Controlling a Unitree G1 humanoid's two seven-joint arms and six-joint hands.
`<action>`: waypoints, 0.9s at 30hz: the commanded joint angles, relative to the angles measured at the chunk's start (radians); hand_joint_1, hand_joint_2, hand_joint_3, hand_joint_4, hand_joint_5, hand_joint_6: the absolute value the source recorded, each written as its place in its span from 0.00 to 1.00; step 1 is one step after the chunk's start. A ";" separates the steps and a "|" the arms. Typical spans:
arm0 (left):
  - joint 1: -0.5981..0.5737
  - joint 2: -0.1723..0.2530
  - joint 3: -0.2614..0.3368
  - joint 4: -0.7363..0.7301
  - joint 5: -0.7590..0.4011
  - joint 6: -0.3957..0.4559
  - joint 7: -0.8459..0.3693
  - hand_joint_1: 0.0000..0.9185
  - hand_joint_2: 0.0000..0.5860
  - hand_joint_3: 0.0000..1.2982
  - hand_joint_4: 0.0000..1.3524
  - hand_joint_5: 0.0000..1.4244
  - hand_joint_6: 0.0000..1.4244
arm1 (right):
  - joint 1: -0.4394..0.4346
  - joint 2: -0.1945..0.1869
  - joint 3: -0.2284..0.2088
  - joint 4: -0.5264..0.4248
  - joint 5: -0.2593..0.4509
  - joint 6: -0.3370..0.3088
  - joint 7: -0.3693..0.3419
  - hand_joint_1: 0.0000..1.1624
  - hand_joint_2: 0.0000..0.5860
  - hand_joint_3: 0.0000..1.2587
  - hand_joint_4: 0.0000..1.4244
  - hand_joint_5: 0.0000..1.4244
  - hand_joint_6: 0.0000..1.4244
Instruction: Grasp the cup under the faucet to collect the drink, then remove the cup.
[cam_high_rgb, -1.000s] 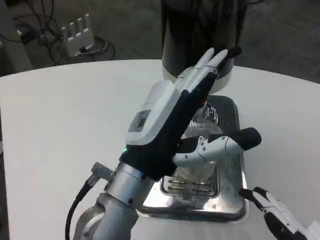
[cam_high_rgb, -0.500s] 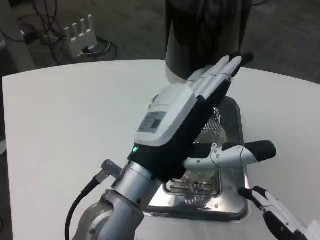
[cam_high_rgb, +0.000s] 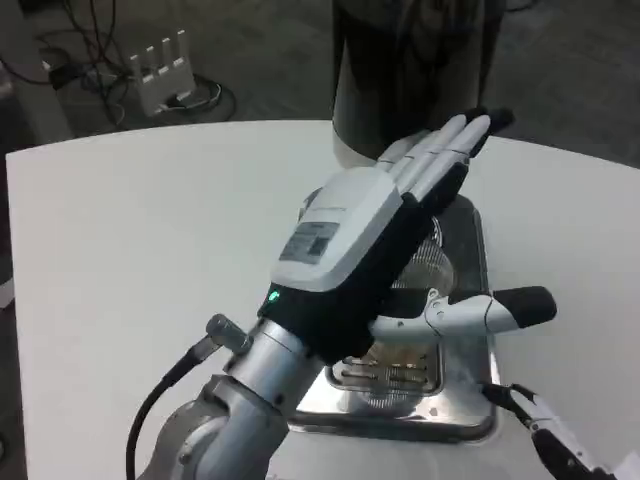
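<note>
Dark carpeted floor (cam_high_rgb: 560, 60), tangled cables (cam_high_rgb: 85, 25), white Wi-Fi router (cam_high_rgb: 160, 70)

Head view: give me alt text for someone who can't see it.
The left hand, open with fingers straight, reaches over a metal drip tray toward a dark drink dispenser on the white table. A clear cup sits partly hidden beneath it; right hand fingertips show at lower right.

A robotics lab or test area is being indicated. A white table (cam_high_rgb: 150, 220) is being stood on a dark grey floor (cam_high_rgb: 270, 60), where loose black cables (cam_high_rgb: 90, 40) and a white Wi-Fi router (cam_high_rgb: 160, 65) are being left lying at the upper left of the frame, as in a test setup.
</note>
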 joint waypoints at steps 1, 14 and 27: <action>0.020 0.007 -0.022 0.011 0.012 0.023 -0.043 0.00 0.14 0.05 0.00 0.04 0.02 | -0.038 0.047 -0.022 0.121 0.089 -0.063 -0.093 0.62 0.50 0.07 0.04 0.02 0.03; 0.013 0.002 -0.024 0.015 0.008 0.027 -0.043 0.00 0.14 0.05 0.00 0.04 0.02 | -0.220 0.172 0.060 0.416 0.107 -0.208 -0.305 0.74 0.29 0.03 0.03 0.03 0.08; -0.009 0.011 -0.020 0.043 0.009 0.023 -0.045 0.00 0.14 0.06 0.00 0.04 0.02 | -0.440 0.177 0.066 0.606 0.054 -0.145 -0.384 0.72 0.27 0.03 0.03 0.03 0.09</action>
